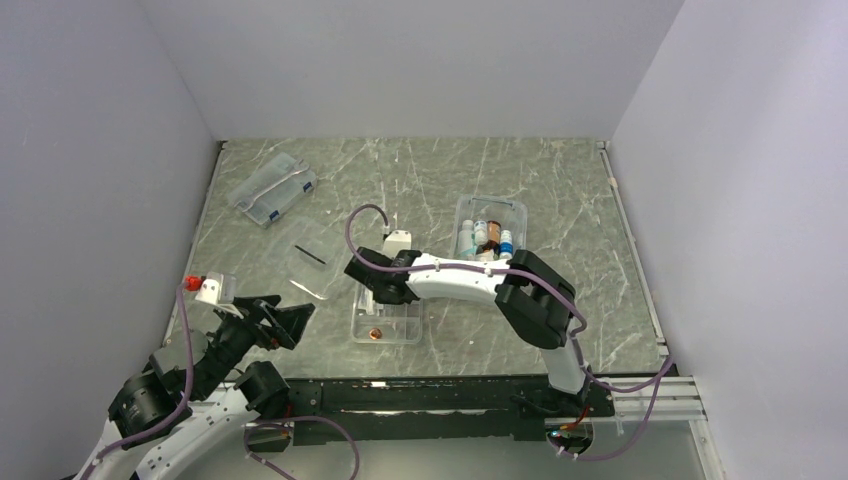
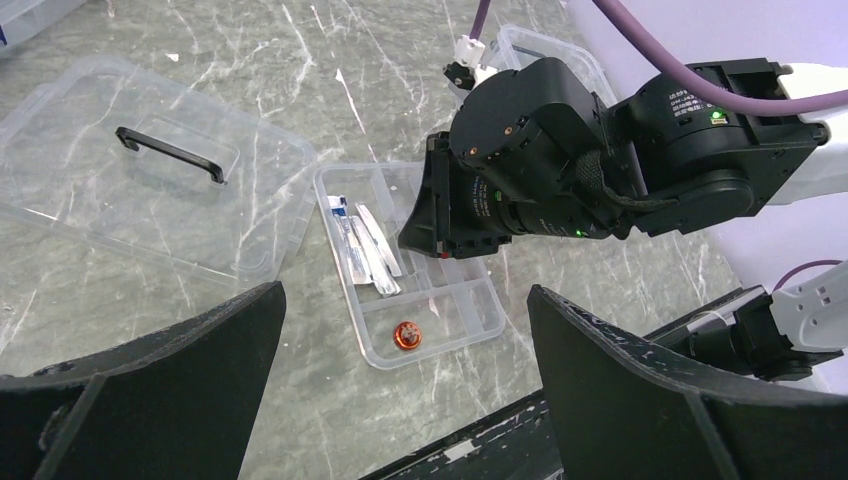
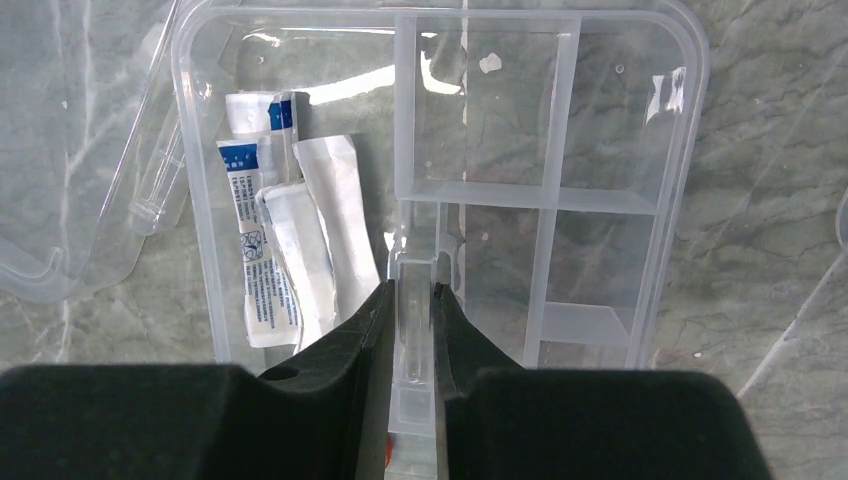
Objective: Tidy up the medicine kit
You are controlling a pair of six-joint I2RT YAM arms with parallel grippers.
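The medicine kit's clear tub [image 1: 490, 203] stands at centre right with several small bottles [image 1: 487, 240] in it. Its clear lid [image 1: 305, 268] with a dark handle [image 2: 170, 153] lies flat to the left. A clear divided tray [image 3: 688, 150] sits in front; it holds white sachets [image 3: 285, 240] and an orange round cap [image 2: 406, 335]. My right gripper [image 3: 412, 290] is shut on the tray's upright middle divider. My left gripper [image 2: 402, 300] is open and empty, above the table near the front left, apart from the tray.
A flat, narrow clear case with blue labels [image 1: 272, 190] lies at the back left. The right arm [image 1: 470, 280] stretches across from the front right, between the tub and the tray. Walls close in the left, back and right sides.
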